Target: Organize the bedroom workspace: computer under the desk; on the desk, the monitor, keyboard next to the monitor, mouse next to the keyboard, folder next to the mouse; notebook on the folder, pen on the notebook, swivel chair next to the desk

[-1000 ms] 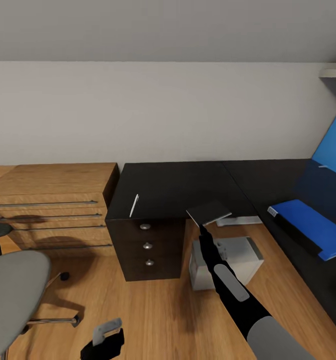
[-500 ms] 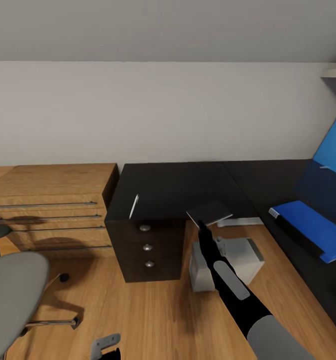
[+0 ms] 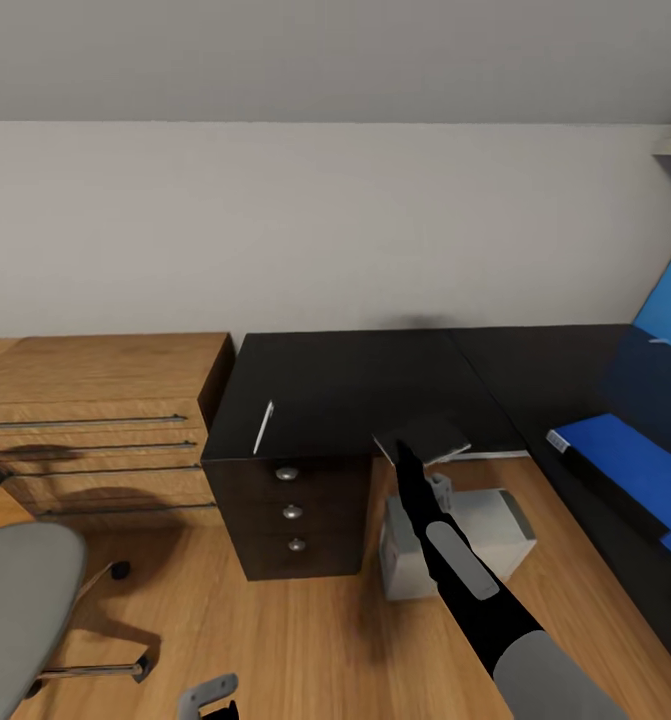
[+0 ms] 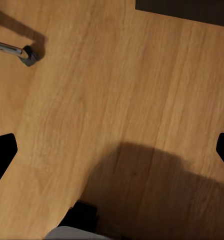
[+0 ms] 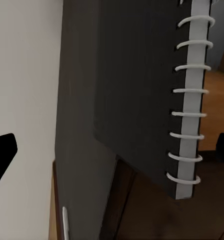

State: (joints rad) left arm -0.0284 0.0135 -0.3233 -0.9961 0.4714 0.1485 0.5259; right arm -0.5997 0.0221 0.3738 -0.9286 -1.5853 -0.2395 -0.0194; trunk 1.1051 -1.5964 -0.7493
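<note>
Head cam looks down over the desk (image 3: 355, 385); right wrist cam sits close, sharing its edge (image 5: 81, 125); left wrist faces the floor (image 4: 117, 100).

The desk (image 3: 355, 385) top is black, its drawer unit (image 3: 290, 515) dark brown with silver knobs. A white pen (image 3: 263, 428) lies on it. The notebook (image 5: 142, 100) is dark grey with white spiral rings. At right the folder (image 3: 630, 465) is bright blue. The computer (image 3: 465, 540) is light grey, the floor (image 3: 305, 640) light wood.
</note>
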